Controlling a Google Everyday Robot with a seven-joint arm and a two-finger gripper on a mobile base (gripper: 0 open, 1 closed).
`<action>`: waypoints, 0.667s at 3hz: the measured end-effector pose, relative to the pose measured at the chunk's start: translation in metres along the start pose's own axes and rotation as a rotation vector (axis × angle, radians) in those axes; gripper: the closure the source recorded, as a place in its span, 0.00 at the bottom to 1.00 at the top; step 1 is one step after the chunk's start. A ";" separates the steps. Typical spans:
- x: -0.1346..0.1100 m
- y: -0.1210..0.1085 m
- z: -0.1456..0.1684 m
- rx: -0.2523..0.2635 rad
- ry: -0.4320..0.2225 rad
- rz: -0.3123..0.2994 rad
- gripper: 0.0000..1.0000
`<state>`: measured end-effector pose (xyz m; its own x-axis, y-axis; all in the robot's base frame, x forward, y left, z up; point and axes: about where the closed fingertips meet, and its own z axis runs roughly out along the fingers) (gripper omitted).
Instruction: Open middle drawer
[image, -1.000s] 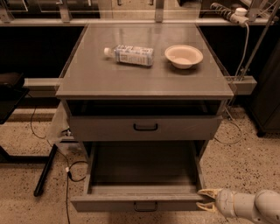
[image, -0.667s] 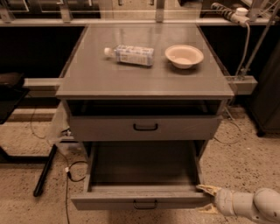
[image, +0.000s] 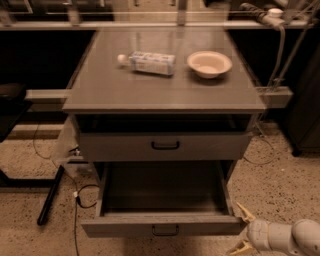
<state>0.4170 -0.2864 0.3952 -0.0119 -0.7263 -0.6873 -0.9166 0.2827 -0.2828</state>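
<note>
The middle drawer (image: 162, 200) stood drawn far out of the cabinet (image: 100, 92), its deep tray bare to the camera and its front with the small black handle (image: 165, 230) well forward of the upper drawer (image: 210, 146) above it. By my judgement the opening was as good as done, with little or nothing left but to take my arm clear. My gripper (image: 243, 230) sat low at the right, just beside the right end of that drawer front, level with the handle but well off to its side. Its fingers (image: 245, 212) were spread apart and held nothing; whether the upper one touched the front's corner I could not tell.
</note>
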 end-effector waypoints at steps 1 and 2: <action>-0.007 -0.002 -0.004 0.000 0.000 0.000 0.42; -0.012 -0.004 -0.009 0.000 0.000 0.000 0.65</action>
<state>0.4178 -0.2846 0.4104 -0.0120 -0.7262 -0.6873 -0.9166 0.2827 -0.2827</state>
